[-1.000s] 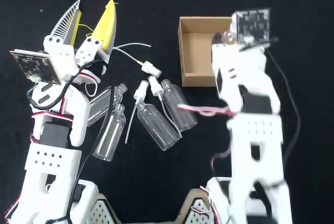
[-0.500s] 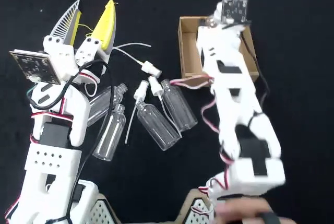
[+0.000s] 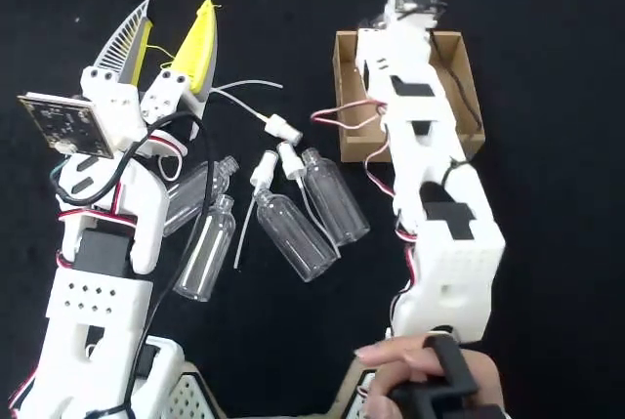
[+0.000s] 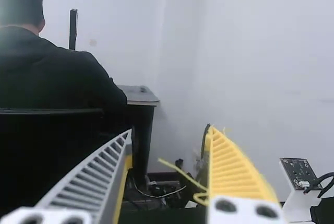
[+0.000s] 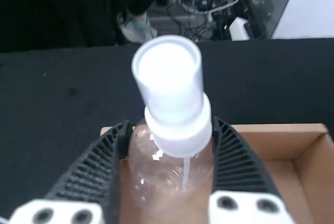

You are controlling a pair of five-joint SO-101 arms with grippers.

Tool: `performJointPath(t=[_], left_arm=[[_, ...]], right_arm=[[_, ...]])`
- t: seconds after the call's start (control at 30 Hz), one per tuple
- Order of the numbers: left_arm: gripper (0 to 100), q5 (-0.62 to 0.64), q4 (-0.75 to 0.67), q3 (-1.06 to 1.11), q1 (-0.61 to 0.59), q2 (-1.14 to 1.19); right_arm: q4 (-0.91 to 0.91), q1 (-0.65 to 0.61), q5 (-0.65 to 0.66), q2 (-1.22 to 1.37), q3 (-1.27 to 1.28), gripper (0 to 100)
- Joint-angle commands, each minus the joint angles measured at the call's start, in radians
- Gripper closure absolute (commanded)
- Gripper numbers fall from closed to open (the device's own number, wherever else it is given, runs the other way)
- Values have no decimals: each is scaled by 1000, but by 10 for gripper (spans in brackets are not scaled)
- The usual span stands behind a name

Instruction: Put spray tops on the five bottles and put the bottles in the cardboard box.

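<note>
Right gripper (image 5: 171, 130) is clamped on the clear plastic bottle with a white spray top (image 5: 166, 182), holding it at the far end of the brown cardboard box (image 3: 344, 97); left gripper (image 3: 177, 19) sits with fingers spread apart, well left of the box; four clear bottles (image 3: 293, 233) lie on the black table (image 3: 557, 243) between the arms.

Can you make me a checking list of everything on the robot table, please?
Surface: black table.
Job's things: brown cardboard box; four bare-necked clear bottles, lying down; loose white spray tops.
Clutter: nothing seen.
Pincers: left pincer open, empty; right pincer shut on a fifth, topped bottle over the box.
Cables: red-and-white wires along the right arm.
Surroundings: white wall.
</note>
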Motion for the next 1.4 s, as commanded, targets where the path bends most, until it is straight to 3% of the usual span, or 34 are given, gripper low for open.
performJointPath(t=[0.0, 0.67, 0.87, 1.37], left_arm=[[786, 8, -21, -64, -5, 3], [787, 9, -21, -62, -2, 3], [787, 9, -21, -62, -4, 3], [787, 3, -21, -64, -2, 6]], right_arm=[[74, -31, -9, -4, -142, 847], [130, -38, -9, 170, -292, 845], [276, -81, -9, 173, -366, 717], [295, -64, -9, 170, -384, 717]])
